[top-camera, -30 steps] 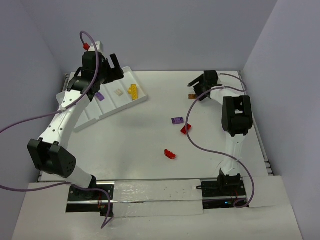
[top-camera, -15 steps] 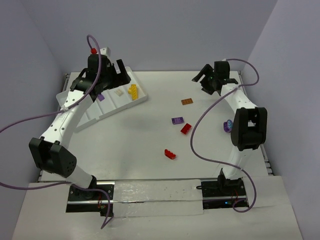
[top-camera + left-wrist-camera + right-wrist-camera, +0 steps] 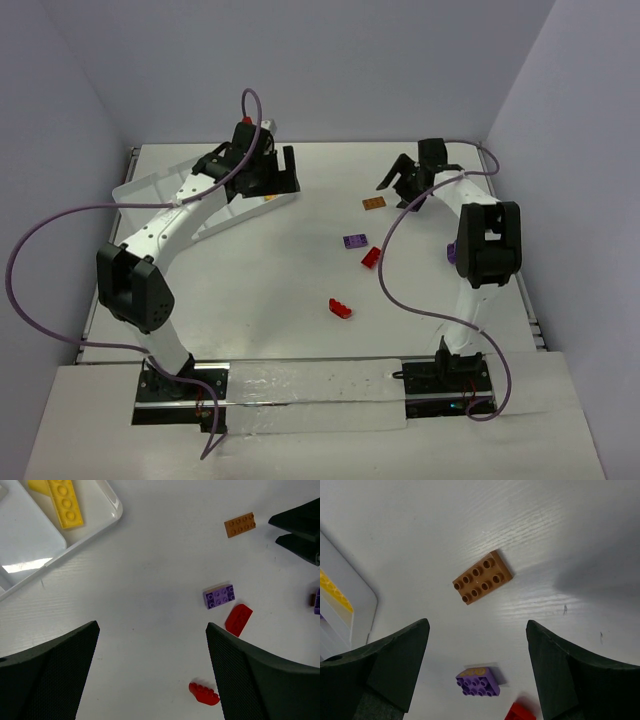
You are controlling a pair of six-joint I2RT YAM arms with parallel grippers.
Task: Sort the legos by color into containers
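We held the right gripper (image 3: 477,655) wide open and empty over the orange brick (image 3: 482,577), presumably to straddle it. The left gripper (image 3: 152,647), equally spread and empty, hovered just off the tray (image 3: 112,515) holding a yellow brick (image 3: 61,502).

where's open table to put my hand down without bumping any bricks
Widest bare stretch: centre-left, between the tray and the purple brick. Also bare: the near strip between the nearer red brick and the arm bases. Crowded: right of centre, where the orange brick, purple brick and farther red brick sit close together.
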